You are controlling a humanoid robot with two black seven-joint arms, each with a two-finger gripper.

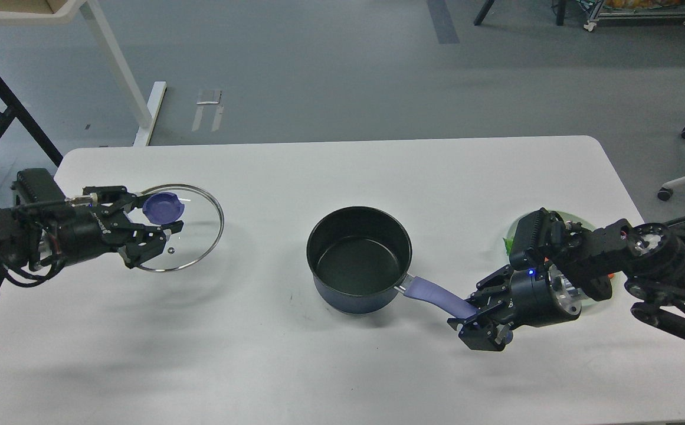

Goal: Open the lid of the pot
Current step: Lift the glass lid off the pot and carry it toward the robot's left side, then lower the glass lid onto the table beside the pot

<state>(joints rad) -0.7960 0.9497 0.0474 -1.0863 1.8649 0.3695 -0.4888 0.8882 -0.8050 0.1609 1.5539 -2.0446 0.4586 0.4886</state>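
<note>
Surface: a white table (342,366) is seen on grey flooring.
Writing: none can be read.
Pot (359,257): uncovered at mid-table, its long axis laid along the handle (439,296), which points right and toward the near edge.
Right gripper (479,317): closed around the handle's end.
Lid (186,227): well left of the pot, tilted.
Left gripper (156,220): clamped on the lid's knob (163,208).
Plate (516,227): mostly hidden behind the right arm.

The right arm (584,265) hides most of the pale green plate (516,227).
</note>
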